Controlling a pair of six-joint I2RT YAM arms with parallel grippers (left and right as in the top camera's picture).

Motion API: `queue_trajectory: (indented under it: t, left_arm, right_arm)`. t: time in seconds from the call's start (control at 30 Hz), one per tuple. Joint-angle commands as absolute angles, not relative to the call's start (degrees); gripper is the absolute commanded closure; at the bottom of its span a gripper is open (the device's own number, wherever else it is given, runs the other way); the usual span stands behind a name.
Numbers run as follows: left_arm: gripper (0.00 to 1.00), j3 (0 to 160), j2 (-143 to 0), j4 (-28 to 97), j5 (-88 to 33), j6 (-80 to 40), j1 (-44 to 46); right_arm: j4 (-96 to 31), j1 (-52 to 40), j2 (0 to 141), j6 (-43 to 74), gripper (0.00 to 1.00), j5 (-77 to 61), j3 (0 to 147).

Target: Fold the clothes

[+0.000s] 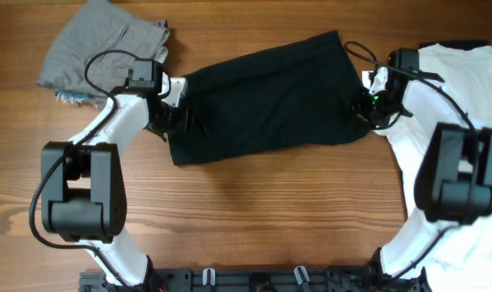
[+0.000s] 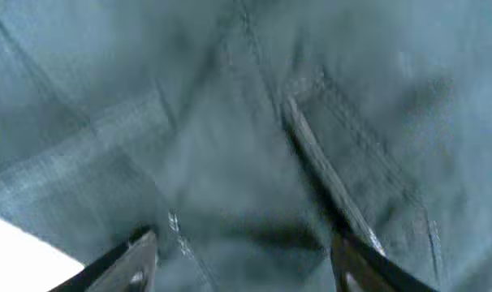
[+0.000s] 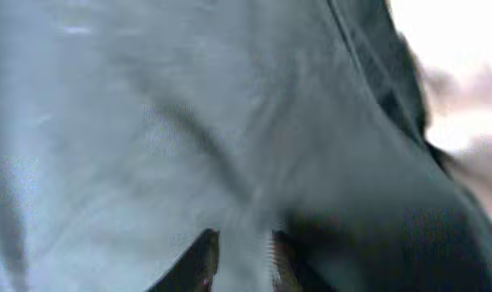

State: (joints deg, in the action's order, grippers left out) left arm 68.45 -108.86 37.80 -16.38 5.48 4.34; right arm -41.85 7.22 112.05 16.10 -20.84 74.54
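L arm reaches inward from base, elbow bent, wrist pitched down. L gripper: fingers spread wide. R arm mirrors it. R gripper: fingers nearly together, apparently pinched (wrist view blurred).

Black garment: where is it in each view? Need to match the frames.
Overhead: the black garment lies centre frame, stretched between the left gripper and the right gripper.
Left wrist: the garment fills nearly the whole picture, seams showing, beyond the fingers.
Right wrist: it fills most of the picture, blurred.
Landmark: the garment's two ends, one at each gripper.
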Motion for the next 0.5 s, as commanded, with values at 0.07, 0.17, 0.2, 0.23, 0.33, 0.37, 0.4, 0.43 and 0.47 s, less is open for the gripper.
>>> queue_trajectory:
  t: [0.07, 0.17, 0.2, 0.23, 0.33, 0.37, 0.4, 0.43, 0.47]
  left_arm:
    - [0.1, 72.8, -96.9, 51.7, -16.4, 5.8, 4.2]
    - [0.0, 71.4, -97.0, 56.1, -16.5, 5.5, 4.2]
    - [0.0, 70.2, -97.0, 56.2, -16.5, 5.1, 4.3]
    - [0.0, 68.2, -97.2, 55.7, -16.5, 4.5, 4.2]
    - [0.0, 61.7, -97.6, 52.0, -16.5, -0.5, 4.2]
    - [0.0, 59.0, -97.6, 50.0, -16.6, -2.1, 4.2]
    - [0.0, 57.0, -97.6, 48.3, -16.8, -3.6, 4.2]
    - [0.0, 55.5, -97.6, 46.8, -17.5, -5.6, 4.2]
    - [0.0, 54.5, -97.6, 45.3, -18.4, -6.9, 4.2]
  right_arm:
    - [-42.9, 7.4, 95.8, 11.8, 0.6, -19.3, 74.8]
    - [-43.4, 7.4, 95.2, 12.1, 0.57, -19.3, 74.7]
    - [-43.7, 7.4, 95.4, 12.1, 0.57, -19.3, 74.7]
    - [-44.3, 7.4, 95.6, 12.1, 0.56, -19.3, 74.7]
    - [-45.5, 7.4, 95.7, 12.0, 0.56, -19.3, 74.7]
    - [-45.8, 7.4, 95.7, 12.1, 0.56, -19.3, 74.7]
    - [-46.0, 7.4, 95.7, 12.1, 0.56, -19.3, 74.7]
    - [-46.2, 7.4, 95.7, 12.1, 0.56, -19.3, 74.7]
    - [-46.2, 7.4, 95.7, 12.1, 0.55, -19.3, 74.7]
